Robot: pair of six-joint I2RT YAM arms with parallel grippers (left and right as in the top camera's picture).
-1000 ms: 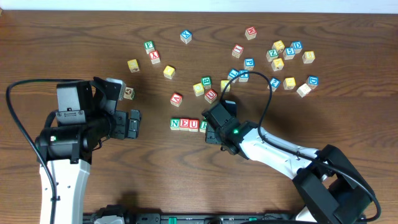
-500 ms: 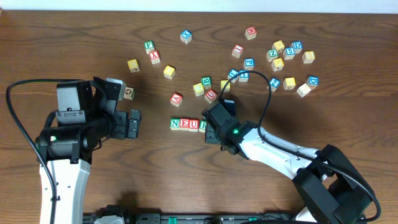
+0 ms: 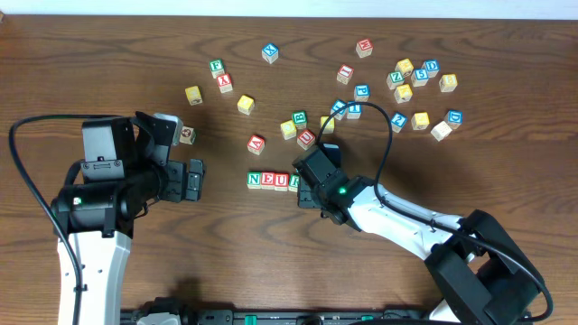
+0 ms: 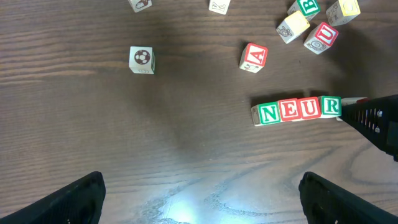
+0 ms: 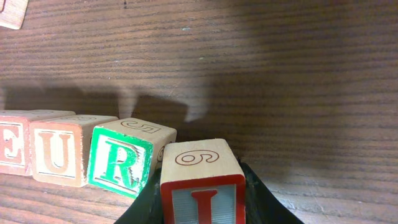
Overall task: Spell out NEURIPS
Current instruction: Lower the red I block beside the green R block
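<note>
**Item:** lettered row [image 4: 298, 110] of wooden cubes on a dark, streaky-grained wooden table [image 3: 226, 262]
- Square-edged blocks with pale matt faces and painted borders.
- N cube [image 4: 268, 113] green, E cube [image 4: 290, 110] red, U cube [image 4: 311, 108] red, R cube [image 4: 331, 106] green.
- Set side by side in one straight line.

**I cube** [image 5: 202, 193]
- Red border, red letter on a greyish panel.
- At the row's R end, just beside the R cube; whether the two touch cannot be told.
- Right gripper [image 5: 202, 208] clenched on it, black fingers [image 5: 258, 199] against both side faces.

**Left gripper** [image 4: 208, 196]
- Released, jaws spread wide and holding nothing.
- Off the row's N end, apart from it.

**Loose stock**
- Red A cube [image 4: 254, 57] and football-picture cube [image 4: 142, 59] beyond the row.
- More cubes scattered farther back.

**View notes**
- Right wrist alone shows line-drawn numerals on top faces: a 5 on the R cube, a 6 or 9 on the I cube. It also shows the fine grain of the wood.
- Overhead hides the I cube under the right gripper and partly covers the R cube.
- Left wrist shows all four row letters together, with the right gripper's black tip at the R end
</note>
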